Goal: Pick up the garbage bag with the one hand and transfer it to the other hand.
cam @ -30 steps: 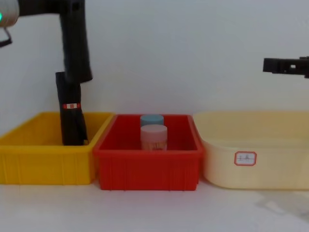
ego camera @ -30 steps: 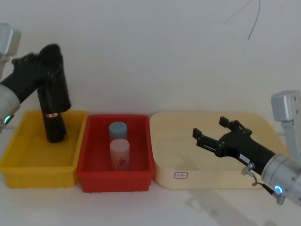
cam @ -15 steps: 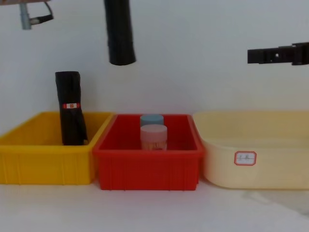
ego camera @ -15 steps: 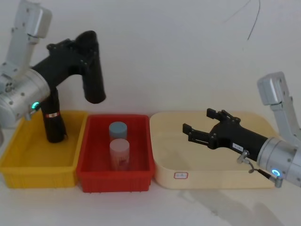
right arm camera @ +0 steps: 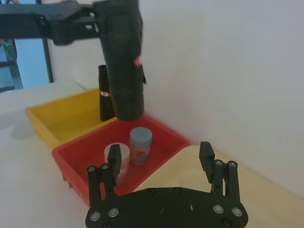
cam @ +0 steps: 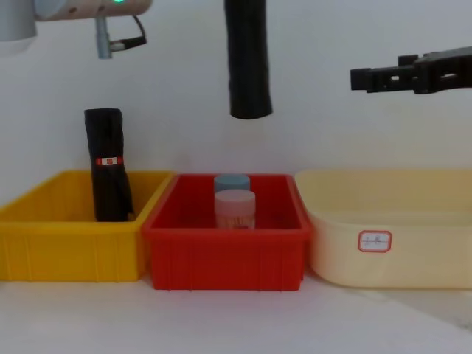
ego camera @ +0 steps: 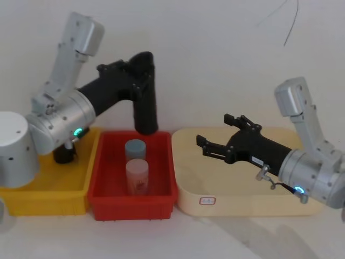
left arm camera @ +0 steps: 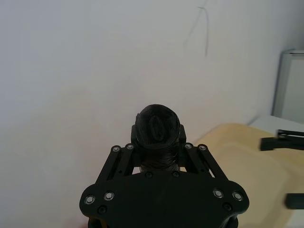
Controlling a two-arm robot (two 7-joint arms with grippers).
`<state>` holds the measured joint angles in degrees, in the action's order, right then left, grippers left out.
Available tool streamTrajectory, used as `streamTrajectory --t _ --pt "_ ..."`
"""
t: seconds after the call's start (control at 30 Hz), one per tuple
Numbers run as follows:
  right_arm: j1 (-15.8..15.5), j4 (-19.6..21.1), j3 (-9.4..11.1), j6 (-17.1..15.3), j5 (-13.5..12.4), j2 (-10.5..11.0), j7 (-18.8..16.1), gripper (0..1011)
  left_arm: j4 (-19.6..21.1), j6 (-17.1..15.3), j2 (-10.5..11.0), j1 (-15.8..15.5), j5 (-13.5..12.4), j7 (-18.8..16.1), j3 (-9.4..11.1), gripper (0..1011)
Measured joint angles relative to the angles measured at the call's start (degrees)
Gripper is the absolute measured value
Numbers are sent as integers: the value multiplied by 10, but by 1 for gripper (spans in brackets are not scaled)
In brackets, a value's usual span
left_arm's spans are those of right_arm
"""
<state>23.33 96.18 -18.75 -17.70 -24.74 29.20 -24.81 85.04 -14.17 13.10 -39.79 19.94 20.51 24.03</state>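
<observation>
3 bins: a yellow bin [ego camera: 32,200], a red bin [ego camera: 132,208] and a cream bin [ego camera: 242,206] stand side by side on the white surface [cam: 221,321], running from the robot's left to its right.
Garbage bag [ego camera: 145,100]: a black roll with a small red mark on its side, held roughly upright in the air over the back of the red bin. In the chest view its lower end hangs well above the jars.
Left gripper [ego camera: 138,78]: clamped on the upper part of the garbage bag, 1 finger on each side. In the left wrist view the roll's top end pokes out between the fingers [left arm camera: 118,159].
Left arm: silver-grey with a green ring light [ego camera: 78,131], reaching in over the yellow bin.
Right gripper [ego camera: 214,130]: fingers spread apart and holding nothing, above the cream bin. It points toward the garbage bag but is well apart from it.
Right arm: a blue ring light [ego camera: 298,190] glows near the wrist.
Labelled roll [cam: 108,166]: a black roll with a red-and-white band, upright in the yellow bin.
2 jars: a blue-lidded jar [ego camera: 135,148] stands behind a pink jar [ego camera: 137,175] in the red bin, just beside each other.
Sticker [ego camera: 207,201]: small and white with a red border, on the front wall of the cream bin.
</observation>
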Motion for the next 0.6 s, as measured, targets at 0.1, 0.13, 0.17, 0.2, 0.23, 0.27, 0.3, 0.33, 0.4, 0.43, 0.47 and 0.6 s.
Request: streamTrajectory --t 0.1,0.13,0.17,0.2,0.23,0.27,0.3,0.33,0.4,0.43,0.47,0.6 --pt "7 -7 -9 9 7 -4 2 1001 1 -3 -6 1 1 0 8 380" --pt "8 -9 -11 11 8 -5 2 1001 1 -4 -8 1 2 0 10 380" --pt "10 -11 -13 14 10 -7 3 1001 1 -5 -10 1 2 0 13 380" --pt "12 -14 -16 18 13 -9 3 1001 1 -6 -12 1 3 -1 15 380" --pt "14 -16 -19 20 14 -11 3 1002 1 -7 -14 1 3 -1 18 380" --pt "18 -20 -23 23 16 -13 3 1002 1 -7 -15 1 3 -2 19 379" --pt "18 -20 -23 23 16 -13 3 1001 1 -7 -17 1 4 -2 21 380" --pt "21 -23 -28 26 18 -16 3 1001 1 -7 -18 1 4 -3 22 380" --pt "26 -29 -34 30 21 -20 2 1002 -1 -7 -22 1 4 -4 26 380" --pt "29 -32 -38 32 22 -23 1 1001 -1 -7 -23 1 5 -5 27 379" --pt "31 -34 -40 33 22 -24 0 1001 -2 -7 -24 0 5 -5 28 379" --pt "40 -45 -51 36 23 -30 -6 1001 -7 -6 -30 -1 5 -8 33 379"
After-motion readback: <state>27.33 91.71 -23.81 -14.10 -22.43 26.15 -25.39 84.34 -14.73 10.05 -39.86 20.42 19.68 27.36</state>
